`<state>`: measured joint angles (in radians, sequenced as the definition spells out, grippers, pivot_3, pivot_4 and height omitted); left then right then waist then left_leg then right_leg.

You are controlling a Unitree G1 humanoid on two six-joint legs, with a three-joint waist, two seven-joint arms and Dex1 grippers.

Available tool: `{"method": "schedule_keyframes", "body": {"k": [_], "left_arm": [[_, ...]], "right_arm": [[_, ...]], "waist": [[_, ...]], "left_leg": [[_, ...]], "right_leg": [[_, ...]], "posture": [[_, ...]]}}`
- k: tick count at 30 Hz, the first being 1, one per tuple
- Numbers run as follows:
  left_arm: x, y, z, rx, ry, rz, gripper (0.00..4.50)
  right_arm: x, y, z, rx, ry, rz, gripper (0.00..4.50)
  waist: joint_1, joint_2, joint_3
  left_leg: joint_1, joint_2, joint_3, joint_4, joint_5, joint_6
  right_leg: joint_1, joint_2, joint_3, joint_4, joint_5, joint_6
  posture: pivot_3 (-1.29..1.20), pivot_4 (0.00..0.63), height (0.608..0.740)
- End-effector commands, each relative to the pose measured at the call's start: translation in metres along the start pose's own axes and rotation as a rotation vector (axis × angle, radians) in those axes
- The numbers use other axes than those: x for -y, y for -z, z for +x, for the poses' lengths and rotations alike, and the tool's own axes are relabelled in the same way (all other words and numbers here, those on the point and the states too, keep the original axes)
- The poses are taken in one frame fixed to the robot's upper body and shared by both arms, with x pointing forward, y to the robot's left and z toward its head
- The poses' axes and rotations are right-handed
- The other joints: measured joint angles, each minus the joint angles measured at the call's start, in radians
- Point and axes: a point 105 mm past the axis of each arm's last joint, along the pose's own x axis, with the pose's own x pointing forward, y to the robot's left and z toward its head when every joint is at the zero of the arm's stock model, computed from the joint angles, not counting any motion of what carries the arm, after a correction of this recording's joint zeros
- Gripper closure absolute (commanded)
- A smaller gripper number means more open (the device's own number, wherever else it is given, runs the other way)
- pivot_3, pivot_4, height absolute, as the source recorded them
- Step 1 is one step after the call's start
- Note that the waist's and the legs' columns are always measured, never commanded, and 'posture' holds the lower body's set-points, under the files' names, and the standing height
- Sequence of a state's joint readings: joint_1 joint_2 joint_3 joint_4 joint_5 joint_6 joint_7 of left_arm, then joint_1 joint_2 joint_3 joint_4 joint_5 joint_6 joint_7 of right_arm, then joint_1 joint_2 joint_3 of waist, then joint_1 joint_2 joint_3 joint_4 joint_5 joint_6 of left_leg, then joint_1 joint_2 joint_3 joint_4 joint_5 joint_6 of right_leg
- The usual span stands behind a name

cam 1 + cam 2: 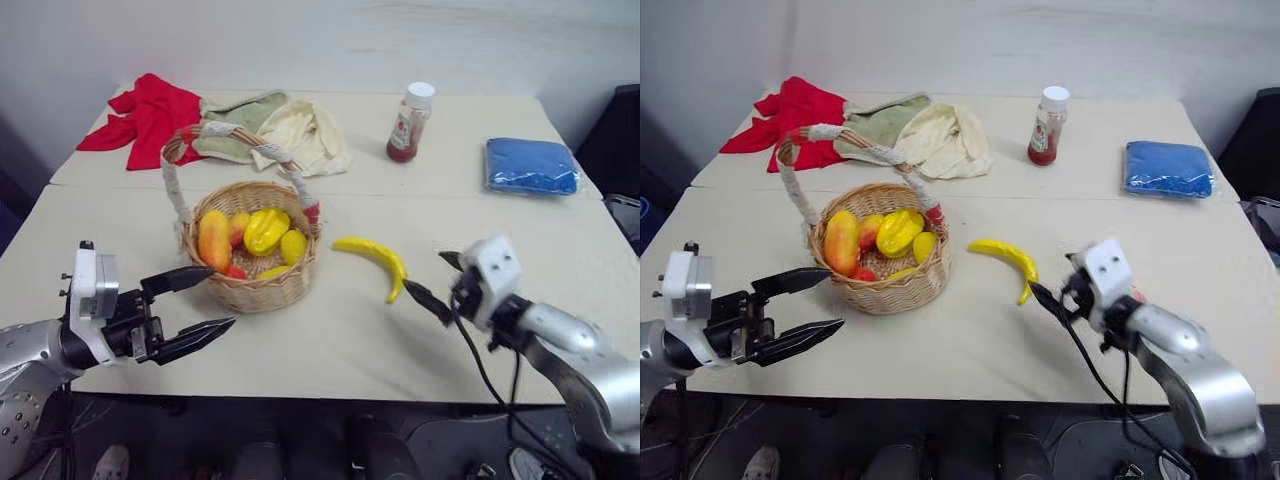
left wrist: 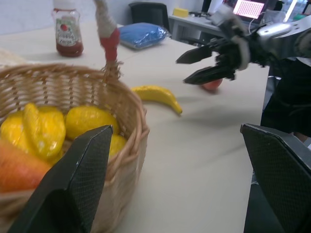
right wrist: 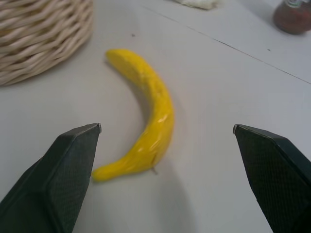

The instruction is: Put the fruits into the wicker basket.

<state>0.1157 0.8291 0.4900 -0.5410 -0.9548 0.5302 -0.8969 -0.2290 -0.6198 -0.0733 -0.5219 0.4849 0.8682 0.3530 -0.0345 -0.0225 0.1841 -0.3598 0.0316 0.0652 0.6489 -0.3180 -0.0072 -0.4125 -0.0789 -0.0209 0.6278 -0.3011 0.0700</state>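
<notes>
The wicker basket (image 1: 255, 290) stands left of the table's centre, with several yellow, orange and red fruits inside. A yellow banana (image 1: 375, 258) lies on the table just right of it. My right gripper (image 1: 437, 280) hovers open and empty just right of the banana's near tip, and the banana (image 3: 148, 116) lies between and beyond its fingers. A small pink-orange peach (image 2: 214, 86) shows on the table behind that gripper (image 2: 182, 71). My left gripper (image 1: 222, 297) is open and empty near the basket's left front, pointing toward it.
At the back stand a red-sauce bottle (image 1: 410, 122), a folded blue cloth (image 1: 532, 165), a red cloth (image 1: 145, 118) and pale green and cream cloths (image 1: 285, 130). The table's front edge runs just below both grippers.
</notes>
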Motion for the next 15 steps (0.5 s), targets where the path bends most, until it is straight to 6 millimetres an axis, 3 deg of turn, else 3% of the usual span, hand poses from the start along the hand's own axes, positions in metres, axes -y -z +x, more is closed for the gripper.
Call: {"method": "schedule_keyframes", "body": {"k": [1, 5, 7, 11, 15], "left_arm": [[-0.003, -0.012, 0.002, 0.016, -0.006, 0.035, 0.12], [-0.007, -0.011, -0.001, -0.003, -0.017, 0.048, 0.12], [-0.008, -0.011, -0.002, -0.006, -0.022, 0.05, 0.0], [-0.007, -0.01, -0.003, -0.011, -0.03, 0.057, 0.0], [-0.009, -0.007, -0.008, -0.025, -0.044, 0.051, 0.0]], "right_arm": [[0.004, 0.008, 0.022, -0.106, 0.027, 0.066, 0.01], [-0.002, 0.016, 0.043, -0.206, -0.02, 0.113, 0.01], [0.004, 0.021, 0.05, -0.234, 0.016, 0.128, 0.41], [0.015, 0.021, 0.054, -0.247, 0.055, 0.138, 1.63], [0.023, 0.017, 0.044, -0.246, 0.06, 0.172, 3.01]], "waist": [[0.003, 0.0, 0.0], [0.005, 0.0, 0.0], [0.005, 0.0, 0.0], [0.005, 0.0, 0.0], [0.006, 0.0, 0.0]], "left_leg": [[0.0, 0.0, 0.0, 0.0, 0.001, 0.0], [-0.002, 0.0, 0.0, 0.0, 0.001, 0.0], [-0.005, -0.001, 0.0, 0.002, 0.001, 0.001], [-0.011, -0.001, 0.0, 0.007, 0.0, 0.003], [-0.011, -0.001, 0.0, 0.008, -0.001, 0.004]], "right_leg": [[0.0, 0.0, 0.0, 0.001, 0.0, 0.0], [-0.001, 0.001, -0.001, 0.0, 0.0, 0.0], [-0.002, 0.001, -0.001, 0.0, 0.001, 0.001], [-0.005, 0.001, 0.0, 0.0, 0.003, 0.005], [-0.005, 0.001, 0.0, 0.0, 0.003, 0.005]], "posture": [[0.0, 0.15, 0.74], [0.0, 0.15, 0.74], [0.0, 0.15, 0.74], [0.0, 0.15, 0.74], [0.0, 0.15, 0.74]]}}
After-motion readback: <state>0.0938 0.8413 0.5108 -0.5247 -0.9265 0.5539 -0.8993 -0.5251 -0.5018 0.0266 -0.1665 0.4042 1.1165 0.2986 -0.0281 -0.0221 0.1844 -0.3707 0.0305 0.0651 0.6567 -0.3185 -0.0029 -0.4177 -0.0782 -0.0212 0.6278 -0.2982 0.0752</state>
